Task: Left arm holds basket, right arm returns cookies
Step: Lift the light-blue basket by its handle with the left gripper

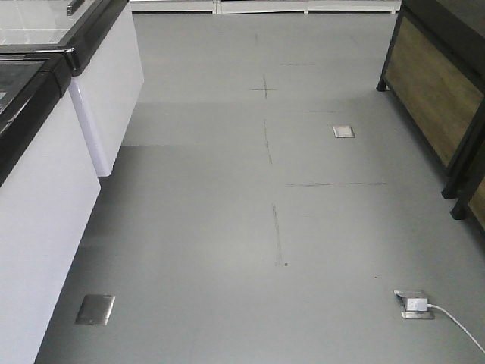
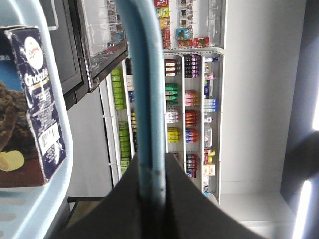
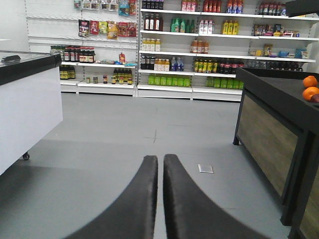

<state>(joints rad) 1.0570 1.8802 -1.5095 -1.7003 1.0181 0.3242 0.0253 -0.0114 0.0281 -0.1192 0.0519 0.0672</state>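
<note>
The left wrist view shows the left pincer (image 2: 152, 167) pinching the basket's handle (image 2: 144, 74). The pale blue tube passes straight between the two dark fingers (image 2: 124, 199), which press against it from both sides, and it runs on past their tips towards the top of the picture. The rim of the basket (image 2: 67, 164) curves round to the left of the pincer. Inside that rim lies the box of cookies (image 2: 30, 109), dark navy with white lettering, its barcode side turned to the camera. The box sits to the left of the fingertips and a little beyond them, near the pincer but apart from it and from the handle. Shelves of goods (image 2: 189, 99) stand far beyond the tips.

In the right wrist view the right pincer (image 3: 160, 164) has its fingers (image 3: 144, 199) pressed together, with only a thin slit between them, and they are closed on themselves. Ahead of the tips lies grey floor (image 3: 124, 129). A white freezer (image 3: 27, 109) stands off to the left, and a dark counter (image 3: 279, 94) carrying oranges (image 3: 310, 87) stands to the right.

The front view shows the same floor with a socket plate (image 1: 342, 131) set into it and a white cable (image 1: 455, 322).
</note>
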